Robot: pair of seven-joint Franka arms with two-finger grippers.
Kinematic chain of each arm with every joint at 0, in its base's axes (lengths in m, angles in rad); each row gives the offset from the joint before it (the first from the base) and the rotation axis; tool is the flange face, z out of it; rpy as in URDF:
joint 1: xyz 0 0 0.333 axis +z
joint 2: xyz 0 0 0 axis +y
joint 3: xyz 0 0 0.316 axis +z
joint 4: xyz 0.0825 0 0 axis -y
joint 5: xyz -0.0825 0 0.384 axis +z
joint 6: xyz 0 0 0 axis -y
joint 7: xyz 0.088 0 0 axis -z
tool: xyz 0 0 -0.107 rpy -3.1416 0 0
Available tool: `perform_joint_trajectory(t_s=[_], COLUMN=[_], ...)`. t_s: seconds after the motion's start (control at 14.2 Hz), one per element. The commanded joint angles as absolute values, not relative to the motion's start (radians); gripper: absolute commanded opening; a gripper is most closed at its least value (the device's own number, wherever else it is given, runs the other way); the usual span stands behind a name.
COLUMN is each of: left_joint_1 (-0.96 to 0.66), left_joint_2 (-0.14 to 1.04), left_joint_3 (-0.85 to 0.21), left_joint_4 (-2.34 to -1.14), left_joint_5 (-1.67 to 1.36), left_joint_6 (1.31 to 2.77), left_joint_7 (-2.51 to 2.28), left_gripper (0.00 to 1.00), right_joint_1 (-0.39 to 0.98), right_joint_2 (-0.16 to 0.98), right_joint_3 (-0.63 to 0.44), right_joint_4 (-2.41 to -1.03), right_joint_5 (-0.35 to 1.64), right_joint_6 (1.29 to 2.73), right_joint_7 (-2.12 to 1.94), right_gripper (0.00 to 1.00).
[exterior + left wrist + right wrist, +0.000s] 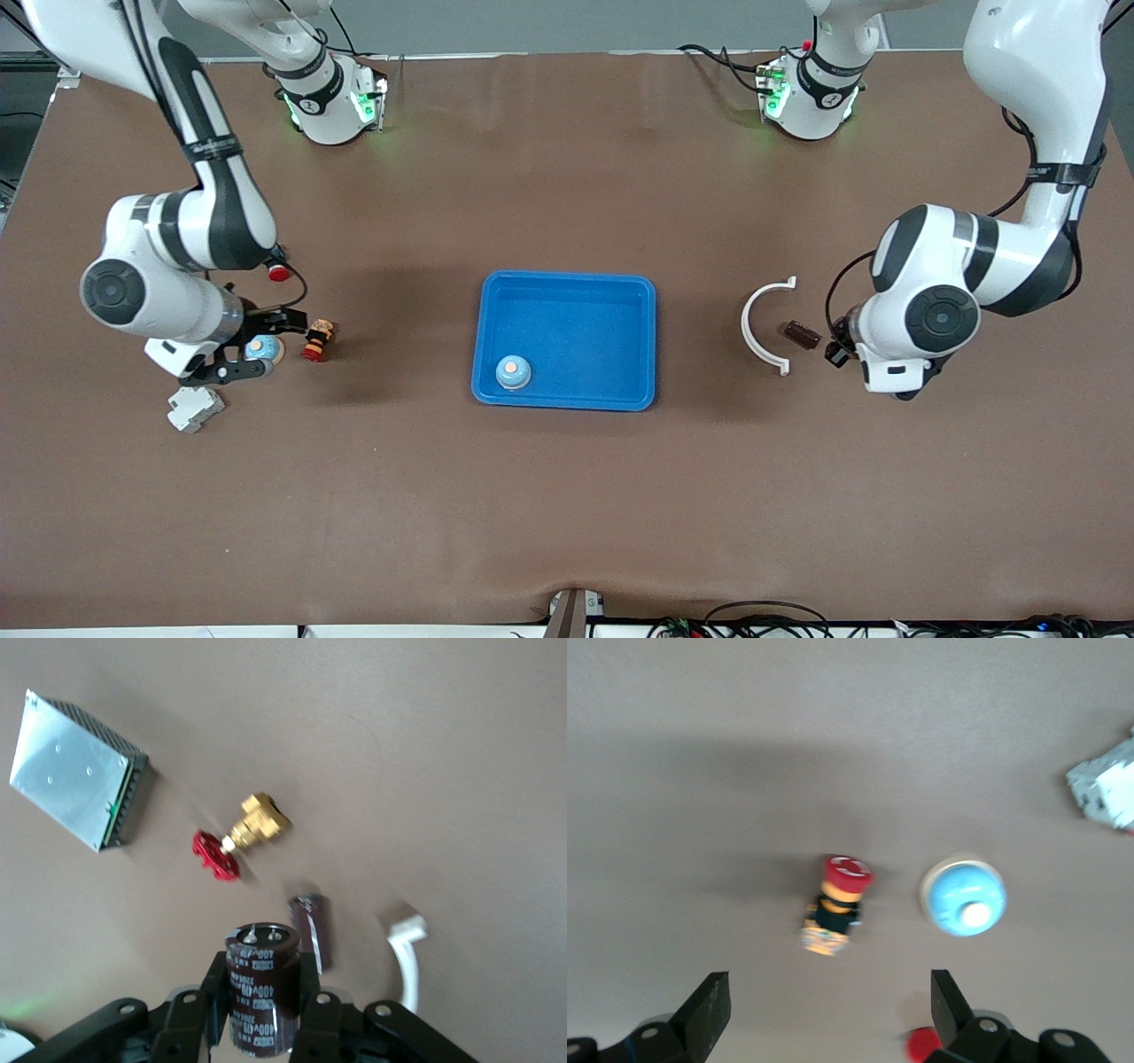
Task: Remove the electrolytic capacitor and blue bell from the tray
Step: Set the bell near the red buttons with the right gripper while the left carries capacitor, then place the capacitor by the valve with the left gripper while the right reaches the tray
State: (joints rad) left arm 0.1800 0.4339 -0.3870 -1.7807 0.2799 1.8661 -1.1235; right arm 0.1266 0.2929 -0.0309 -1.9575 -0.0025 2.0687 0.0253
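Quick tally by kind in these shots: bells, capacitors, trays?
Bells: 2, tray bell and loose bell by the open right pincer
Capacitors: 2, held capacitor in the shut left pincer and loose capacitor
Trays: 1, blue tray
Total: 5

Blue bell [964,896] beside red-capped button [835,917]

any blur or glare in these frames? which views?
Front view: sharp, soft shadows beside the blue tray. Left wrist view: the capacitor in the left gripper crisp, the red valve streaked. Right wrist view: softly blurred, the bell catches a highlight.
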Motion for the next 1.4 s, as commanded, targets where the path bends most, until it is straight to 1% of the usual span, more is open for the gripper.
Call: perform_joint_trajectory(t_s=[0.0,0.14,0.35,0.49,0.56,0.7,0.84,0.98,1.05,1.12,1.19,1.26,1.33], left_joint_1=[0.294,0.343,0.380,0.419,0.423,0.442,0.446,0.448,0.448,0.448,0.448,0.448,0.448], left_joint_2=[0.406,0.437,0.456,0.489,0.497,0.514,0.551,0.568,0.571,0.580,0.581,0.581,0.575], left_joint_3=[-0.394,-0.393,-0.385,-0.387,-0.385,-0.385,-0.385,-0.382,-0.380,-0.380,-0.380,-0.380,-0.380], left_joint_4=[-1.839,-1.841,-1.887,-1.887,-1.887,-1.881,-1.881,-1.875,-1.873,-1.864,-1.859,-1.859,-1.859], left_joint_5=[0.287,0.285,0.329,0.371,0.371,0.371,0.370,0.371,0.371,0.371,0.371,0.373,0.371], left_joint_6=[1.955,2.015,2.146,2.198,2.201,2.207,2.262,2.269,2.269,2.269,2.269,2.269,2.269], left_joint_7=[-0.949,-0.869,-0.851,-0.851,-0.853,-0.859,-0.882,-0.885,-0.884,-0.884,-0.884,-0.884,-0.884], left_gripper=[0.00,0.00,0.00,0.00,0.00,0.00,0.00,0.00,0.06,0.30,0.52,0.85,1.00], right_joint_1=[0.217,0.291,0.391,0.451,0.471,0.489,0.514,0.537,0.544,0.560,0.569,0.578,0.584], right_joint_2=[0.276,0.285,0.313,0.366,0.397,0.460,0.517,0.573,0.600,0.627,0.646,0.661,0.670], right_joint_3=[-0.035,-0.035,-0.037,-0.037,-0.037,-0.037,-0.037,-0.037,-0.037,-0.035,-0.035,-0.035,-0.035], right_joint_4=[-1.944,-1.907,-1.826,-1.745,-1.702,-1.636,-1.571,-1.499,-1.468,-1.438,-1.418,-1.407,-1.407], right_joint_5=[0.012,0.041,0.061,0.061,0.063,0.063,0.061,0.060,0.060,0.060,0.058,0.058,0.060], right_joint_6=[2.062,2.062,2.062,2.063,2.065,2.078,2.079,2.079,2.079,2.079,2.083,2.104,2.143], right_joint_7=[0.260,0.395,0.536,0.607,0.612,0.611,0.592,0.591,0.581,0.568,0.565,0.565,0.563], right_gripper=[1.00,1.00,1.00,1.00,1.00,1.00,1.00,1.00,1.00,1.00,1.00,1.00,1.00])
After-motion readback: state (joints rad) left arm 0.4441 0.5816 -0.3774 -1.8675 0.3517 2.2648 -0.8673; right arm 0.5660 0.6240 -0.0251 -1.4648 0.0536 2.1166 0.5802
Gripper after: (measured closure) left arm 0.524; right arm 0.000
